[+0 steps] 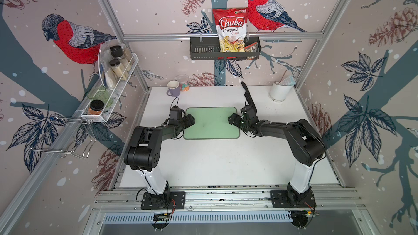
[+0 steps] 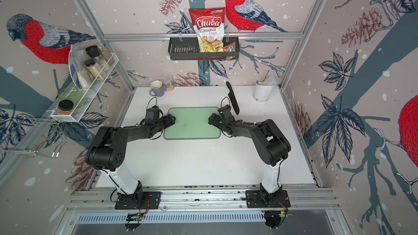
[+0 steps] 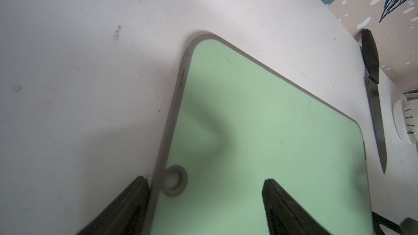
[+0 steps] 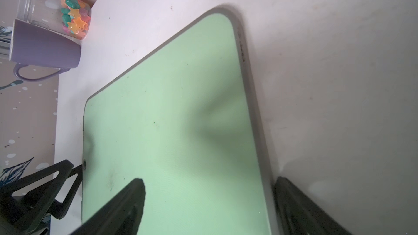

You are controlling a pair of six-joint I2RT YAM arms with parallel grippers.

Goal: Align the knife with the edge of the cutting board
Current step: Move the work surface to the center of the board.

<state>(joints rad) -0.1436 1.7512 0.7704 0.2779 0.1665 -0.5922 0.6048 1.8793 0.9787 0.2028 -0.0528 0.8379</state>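
My left end effector [image 3: 204,179] and right end effector [image 4: 209,179] both spread, empty, at the cutting board's [image 1: 211,120] 2 short edges; knife [image 2: 232,99] lies skewed on the tabletop [image 1: 203,161] off its far right corner, so I risk skidding the flat blade or shoving the board.

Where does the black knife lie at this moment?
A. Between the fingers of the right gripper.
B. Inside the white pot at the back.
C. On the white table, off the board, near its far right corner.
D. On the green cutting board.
C: in both top views the knife lies on the table near the far right corner of the cutting board, and the left wrist view shows bare table between blade and board.
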